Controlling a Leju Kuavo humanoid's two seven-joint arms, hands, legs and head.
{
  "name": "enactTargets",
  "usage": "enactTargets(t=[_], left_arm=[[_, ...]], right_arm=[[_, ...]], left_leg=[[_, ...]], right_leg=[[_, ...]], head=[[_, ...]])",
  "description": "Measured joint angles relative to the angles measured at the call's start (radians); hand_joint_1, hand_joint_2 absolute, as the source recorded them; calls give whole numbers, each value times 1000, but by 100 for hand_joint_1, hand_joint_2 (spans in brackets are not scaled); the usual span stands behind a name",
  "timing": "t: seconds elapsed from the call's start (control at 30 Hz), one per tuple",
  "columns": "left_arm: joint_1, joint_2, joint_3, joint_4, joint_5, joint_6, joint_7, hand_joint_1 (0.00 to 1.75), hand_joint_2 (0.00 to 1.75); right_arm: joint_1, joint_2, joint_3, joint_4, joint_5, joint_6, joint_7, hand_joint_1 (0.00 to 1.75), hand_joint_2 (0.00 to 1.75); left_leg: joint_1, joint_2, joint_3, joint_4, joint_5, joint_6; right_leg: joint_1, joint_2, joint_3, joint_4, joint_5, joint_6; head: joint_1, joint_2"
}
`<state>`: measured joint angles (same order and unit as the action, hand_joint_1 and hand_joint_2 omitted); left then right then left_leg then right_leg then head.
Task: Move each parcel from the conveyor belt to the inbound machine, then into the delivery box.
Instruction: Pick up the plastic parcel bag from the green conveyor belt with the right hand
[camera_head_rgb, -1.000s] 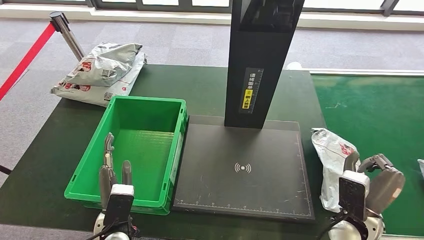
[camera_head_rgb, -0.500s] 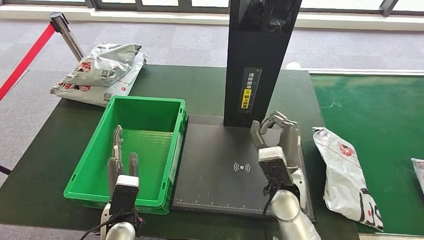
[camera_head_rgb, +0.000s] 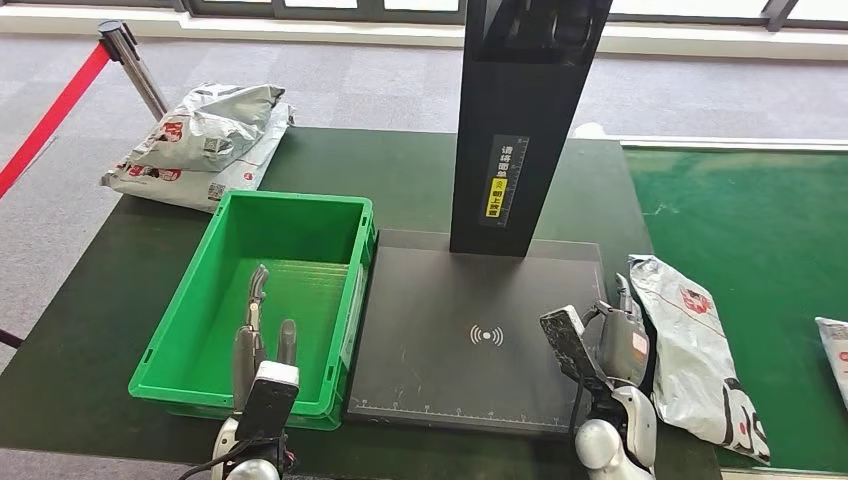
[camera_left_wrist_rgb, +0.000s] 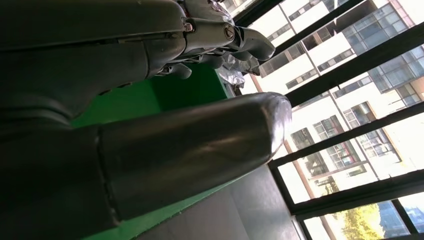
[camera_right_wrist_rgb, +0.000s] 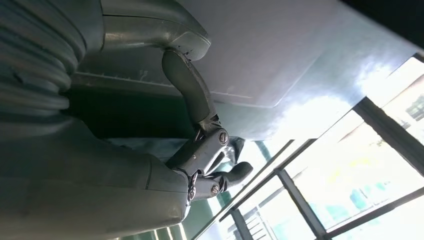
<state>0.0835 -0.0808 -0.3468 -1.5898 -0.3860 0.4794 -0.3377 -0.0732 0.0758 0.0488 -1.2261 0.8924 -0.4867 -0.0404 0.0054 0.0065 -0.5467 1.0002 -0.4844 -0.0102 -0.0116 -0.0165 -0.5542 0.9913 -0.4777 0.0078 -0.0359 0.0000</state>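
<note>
A grey-white parcel lies flat at the table's right edge, beside the green conveyor belt. My right hand stands edge-on just left of it, between the parcel and the black scan plate of the inbound machine. Its fingers are loosely bent and hold nothing. I cannot tell whether it touches the parcel. My left hand hovers over the front of the empty green delivery box, fingers straight and apart, holding nothing. The green box wall shows behind its thumb.
The machine's black column rises at the back of the plate. A pile of grey parcels lies at the table's far left corner. Another parcel pokes in on the belt at the right. A stanchion with red tape stands far left.
My right hand swung from the parcel over the scan plate, then back right to the parcel's side. The parcel has flattened out. My left hand crept slightly forward and right.
</note>
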Motion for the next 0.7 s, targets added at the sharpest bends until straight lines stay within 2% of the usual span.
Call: enactTargets(t=[0.3, 0.5, 0.7], left_arm=[[0, -10, 0, -4, -6, -32, 5, 0, 0], [17, -17, 2, -34, -16, -49, 21, 0, 0], [39, -16, 8, -61, -11, -41, 21, 0, 0]], right_arm=[[43, 0, -104, -10, 41, 6, 48, 0, 175], [132, 10, -254, -182, 135, 3, 63, 0, 175], [139, 11, -345, -234, 163, 53, 65, 0, 175]], left_leg=[[0, 1, 1, 0, 0, 0], [0, -1, -1, 0, 0, 0], [0, 0, 0, 0, -1, 1]], right_leg=[[1, 1, -1, 0, 0, 0], [0, 0, -1, 0, 0, 0], [0, 1, 0, 0, 0, 0]], head=[[0, 0], [0, 0], [0, 0]])
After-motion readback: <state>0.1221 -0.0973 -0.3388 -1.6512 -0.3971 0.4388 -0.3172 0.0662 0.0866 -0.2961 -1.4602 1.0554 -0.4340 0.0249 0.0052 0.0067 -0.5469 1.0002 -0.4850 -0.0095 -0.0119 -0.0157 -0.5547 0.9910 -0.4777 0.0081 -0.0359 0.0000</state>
